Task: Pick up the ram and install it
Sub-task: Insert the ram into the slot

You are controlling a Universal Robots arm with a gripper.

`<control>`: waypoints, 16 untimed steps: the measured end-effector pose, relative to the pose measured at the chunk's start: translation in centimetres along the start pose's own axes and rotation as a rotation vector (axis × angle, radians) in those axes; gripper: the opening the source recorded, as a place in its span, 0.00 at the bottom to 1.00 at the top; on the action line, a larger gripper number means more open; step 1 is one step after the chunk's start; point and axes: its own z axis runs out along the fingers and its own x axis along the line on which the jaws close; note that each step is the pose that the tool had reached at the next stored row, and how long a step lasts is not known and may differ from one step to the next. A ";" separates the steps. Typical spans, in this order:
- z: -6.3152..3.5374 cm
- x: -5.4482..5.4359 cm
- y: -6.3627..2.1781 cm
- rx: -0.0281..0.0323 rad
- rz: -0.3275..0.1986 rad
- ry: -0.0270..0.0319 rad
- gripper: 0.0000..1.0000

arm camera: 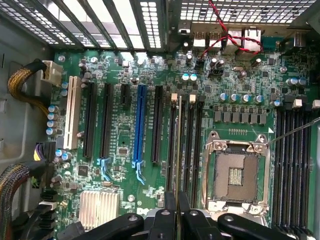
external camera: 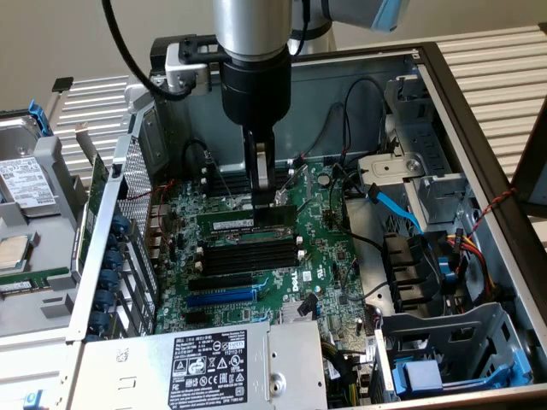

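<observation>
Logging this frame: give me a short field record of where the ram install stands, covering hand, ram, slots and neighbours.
hand: the hand is shut on the ram, inside the open computer case
ram: the ram is held on edge, lengthwise along the black memory slots
seating: cannot tell whether it is pressed into a slot
neighbours: CPU socket beside those slots; blue expansion slot farther off on the other side

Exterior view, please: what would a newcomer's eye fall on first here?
The gripper hangs inside the open computer case, shut on the ram over the black memory slots at mid-board. Next comes the blue expansion slot, just nearer the camera.
</observation>
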 end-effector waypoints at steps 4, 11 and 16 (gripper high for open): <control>0.74 0.1 0.03 0.0004 0.000 -0.0003 0.13; 1.84 0.1 0.23 0.0015 0.000 -0.0129 0.13; 1.93 0.1 0.24 0.0015 -0.001 -0.0145 0.13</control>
